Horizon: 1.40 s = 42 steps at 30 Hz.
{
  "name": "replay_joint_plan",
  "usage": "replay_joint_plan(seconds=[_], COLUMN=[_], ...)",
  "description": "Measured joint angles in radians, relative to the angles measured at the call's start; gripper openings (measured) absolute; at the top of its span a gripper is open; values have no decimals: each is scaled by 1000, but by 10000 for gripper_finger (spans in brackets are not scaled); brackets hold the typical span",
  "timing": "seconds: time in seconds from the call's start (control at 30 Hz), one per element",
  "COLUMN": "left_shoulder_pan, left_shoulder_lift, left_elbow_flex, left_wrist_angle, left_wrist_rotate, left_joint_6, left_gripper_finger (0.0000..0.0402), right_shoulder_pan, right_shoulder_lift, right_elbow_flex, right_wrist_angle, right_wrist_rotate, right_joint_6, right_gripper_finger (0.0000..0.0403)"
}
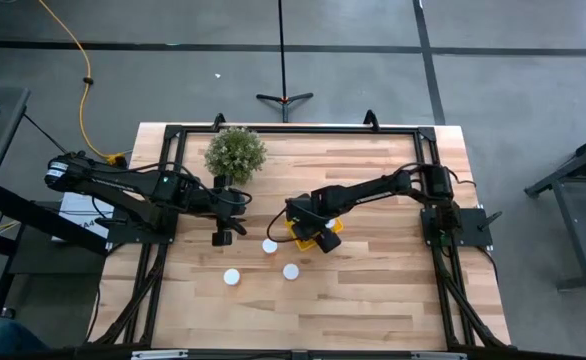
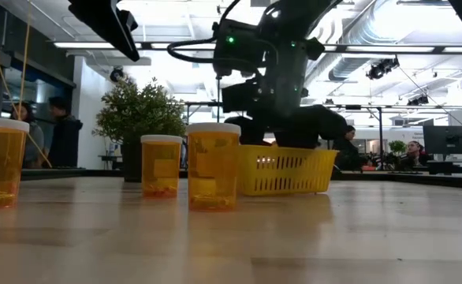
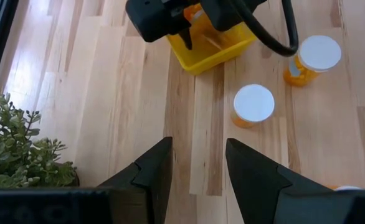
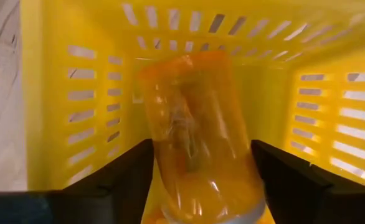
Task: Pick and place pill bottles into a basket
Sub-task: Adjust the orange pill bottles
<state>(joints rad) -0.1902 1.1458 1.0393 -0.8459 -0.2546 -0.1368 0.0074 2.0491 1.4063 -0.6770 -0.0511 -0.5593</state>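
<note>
Three pill bottles with white caps stand upright on the wooden table [image 1: 270, 246] [image 1: 232, 277] [image 1: 291, 271]; the low view shows their orange bodies [image 2: 213, 166]. The yellow basket [image 2: 286, 170] sits right of them. My right gripper [image 4: 201, 168] points down into the basket [image 4: 76, 93], open. A fourth bottle [image 4: 198, 143] is inside the basket, tilted and blurred, cap toward the wrist, between the two spread fingers. My left gripper [image 3: 198, 155] hovers open above the table, left of the bottles, with nothing between its fingers.
A bushy potted plant [image 1: 236, 153] stands at the table's far side, just behind my left arm. Black frame rails run along the table's edges. Bare wood lies toward the near edge, in front of the bottles. People stand in the room beyond the table.
</note>
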Motion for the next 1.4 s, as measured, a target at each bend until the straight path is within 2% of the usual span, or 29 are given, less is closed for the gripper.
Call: replay_joint_plan(seconds=[0.4,0.53,0.63,0.73,0.93,1.17,1.4], left_shoulder_pan=[0,0,0,0,0,0,0], left_shoulder_lift=[0,0,0,0,0,0,0], left_elbow_flex=[0,0,0,0,0,0,0], left_wrist_angle=[7,7,7,7,7,6,7], left_wrist_rotate=[-3,-3,-3,-3,-3,-3,-2], left_joint_6=[0,0,-1,-5,-17,-25,-26], left_gripper_finger=[184,184,184,184,184,184,184], right_shoulder_pan=[0,-1,5,13,15,16,16], right_shoulder_lift=[-2,-2,-3,-5,-14,-16,-16], right_elbow_flex=[0,0,0,0,0,1,107], right_wrist_angle=[-1,0,1,1,-7,-8,-117], right_wrist_rotate=[23,30,84,126,124,105,96], right_joint_6=[-1,1,2,2,23,31,61], right_gripper_finger=[182,188,206,207,180,203,178])
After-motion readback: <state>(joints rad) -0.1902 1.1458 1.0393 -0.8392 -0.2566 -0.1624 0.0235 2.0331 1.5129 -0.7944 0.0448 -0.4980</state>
